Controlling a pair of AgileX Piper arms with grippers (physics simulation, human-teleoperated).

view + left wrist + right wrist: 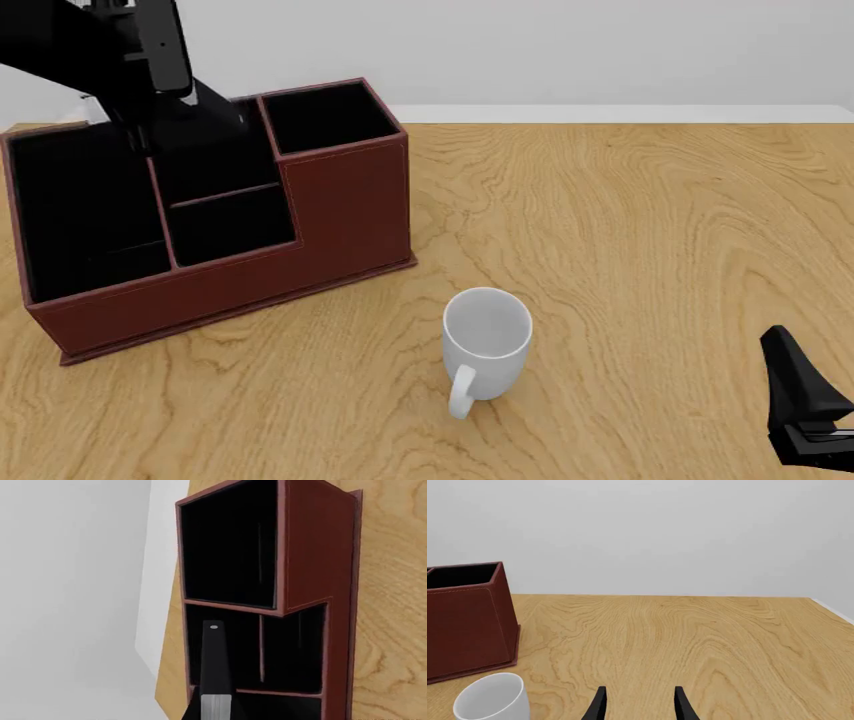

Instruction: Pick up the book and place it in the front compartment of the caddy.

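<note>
Front view shows the large dark red-brown leather-look caddy, a stepped box with black-lined compartments, standing on the light wooden counter at the left, its low long side toward the camera. The black left arm reaches down over its middle compartments; the left gripper's tips are hidden behind the arm there, and the book cannot be made out in this view. A white ceramic mug stands upright on the counter near the caddy's front right corner, apart from it, handle toward the camera. The right gripper sits low at the right edge, well apart from everything. Left wrist view looks down into the caddy's compartments, where the left gripper pinches the small black hardcover book, its grey-white page edge visible, held over the caddy's smaller compartments. Right wrist view shows the right gripper's two dark fingertips spread apart and empty above the counter, with the mug and a corner of the caddy off to the side.
</note>
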